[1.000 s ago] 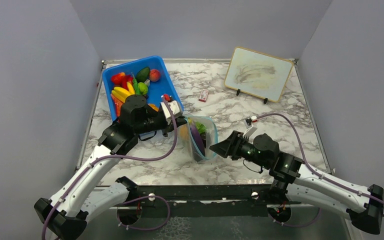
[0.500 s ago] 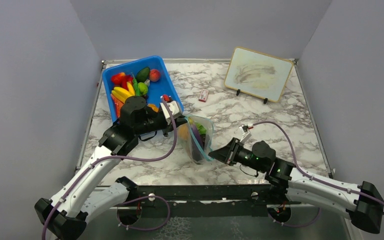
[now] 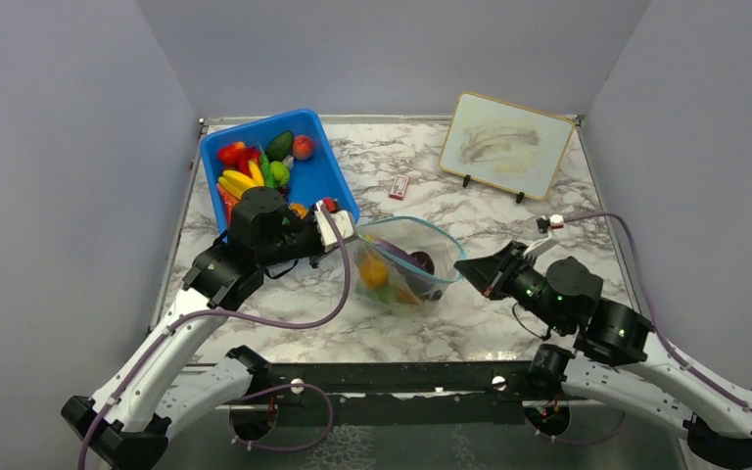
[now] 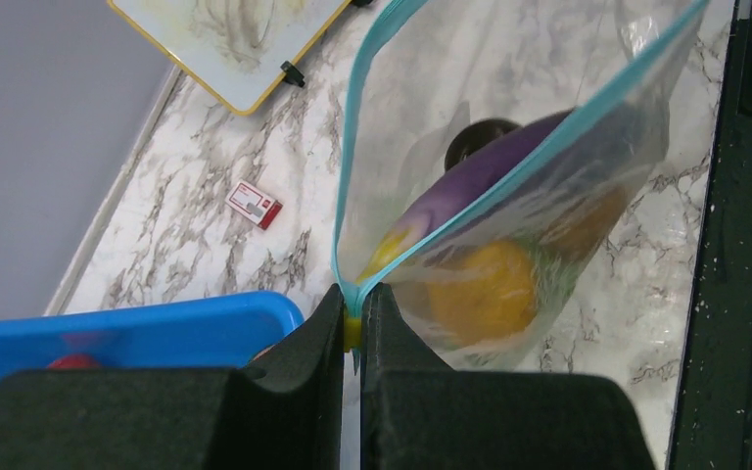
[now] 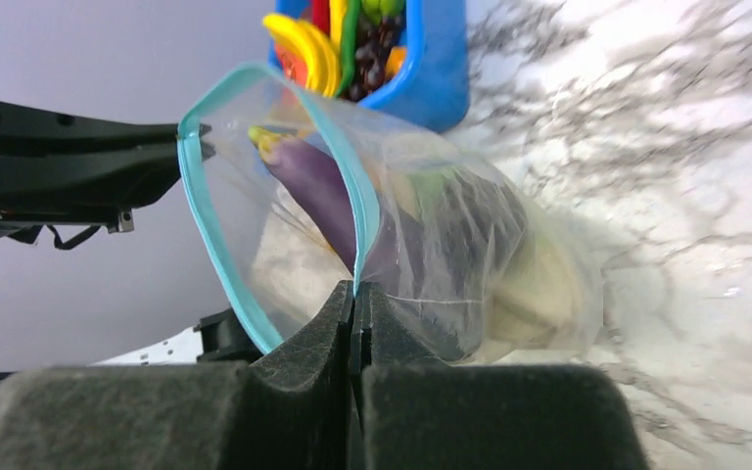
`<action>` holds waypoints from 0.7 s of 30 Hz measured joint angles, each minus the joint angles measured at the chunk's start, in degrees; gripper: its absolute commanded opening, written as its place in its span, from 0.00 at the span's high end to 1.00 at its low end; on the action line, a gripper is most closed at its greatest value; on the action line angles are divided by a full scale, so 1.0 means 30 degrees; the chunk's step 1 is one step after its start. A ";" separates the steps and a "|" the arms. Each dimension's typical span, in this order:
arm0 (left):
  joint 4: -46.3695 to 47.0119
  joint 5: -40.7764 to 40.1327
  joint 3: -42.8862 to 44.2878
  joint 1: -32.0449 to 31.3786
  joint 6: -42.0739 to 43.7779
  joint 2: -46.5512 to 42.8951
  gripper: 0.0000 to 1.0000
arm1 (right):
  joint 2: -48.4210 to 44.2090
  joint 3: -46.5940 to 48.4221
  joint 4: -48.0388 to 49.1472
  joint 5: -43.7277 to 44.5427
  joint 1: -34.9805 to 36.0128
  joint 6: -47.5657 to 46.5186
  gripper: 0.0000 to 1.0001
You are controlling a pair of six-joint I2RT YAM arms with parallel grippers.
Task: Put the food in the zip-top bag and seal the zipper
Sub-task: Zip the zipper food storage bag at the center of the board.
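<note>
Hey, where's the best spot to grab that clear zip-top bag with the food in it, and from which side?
Grip the zipper at its two end corners, one gripper from each side. The zip-top bag is floppy and bulges with food, so that strip is likely its firmest edge. The left gripper and right gripper are shut on those ends now.

Centre blocked by stretched zip-top bag (image 3: pixel 401 264); blue bin (image 3: pixel 323 168) just beside, left; bare marble (image 3: pixel 480 211) behind bag.
</note>
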 measured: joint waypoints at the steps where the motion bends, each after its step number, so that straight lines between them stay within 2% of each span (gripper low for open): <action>1: -0.0299 -0.0066 0.0321 0.0000 0.0219 0.0080 1.00 | -0.0211 0.0648 -0.0794 0.0481 0.0000 -0.0379 0.99; 5: -0.1282 0.0087 0.1290 -0.0117 0.0874 0.0364 1.00 | -0.0634 0.2215 -0.2871 0.1945 0.0000 -0.1224 0.99; 12: -0.2339 0.2667 0.1333 -0.0226 0.1217 0.1158 1.00 | 0.0845 0.2645 -0.4991 0.3585 0.0000 -0.2273 0.99; 17: -0.2426 0.3971 0.1290 -0.0226 0.0721 0.2375 1.00 | 0.2375 0.2084 -0.4277 0.2739 0.0000 -0.4612 0.87; 21: -0.2426 0.3956 0.1246 -0.0189 0.0211 0.2448 1.00 | 0.3067 0.2047 -0.4262 0.2470 0.0000 -0.6025 0.71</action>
